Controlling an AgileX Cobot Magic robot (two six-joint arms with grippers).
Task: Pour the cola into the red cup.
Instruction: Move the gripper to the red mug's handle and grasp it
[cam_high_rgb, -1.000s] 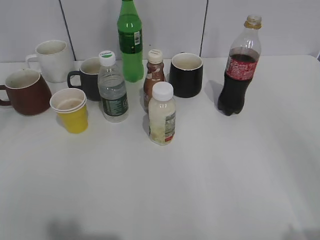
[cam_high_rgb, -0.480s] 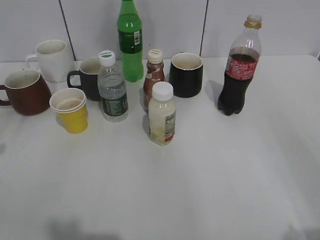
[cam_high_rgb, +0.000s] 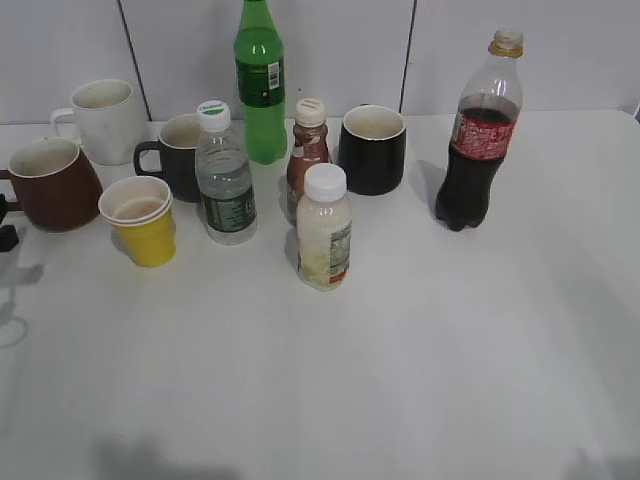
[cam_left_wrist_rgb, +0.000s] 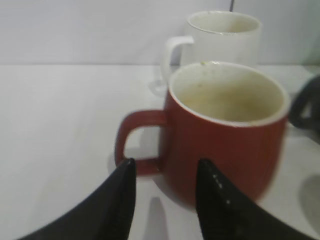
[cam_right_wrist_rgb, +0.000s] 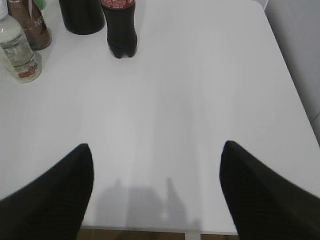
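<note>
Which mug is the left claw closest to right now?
The red cup, handle facing the left claw. The white mug stands behind it.

We are seeing the cola showing dark brown-black under a red label and a yellow-gold neck ring, while the red cup is showing deep red-brown outside and cream-white inside. On the white tabletop we are also noticing a yellow paper cup, a bright green bottle and a white mug. The left hand and the right hand are both looking plain black.
</note>
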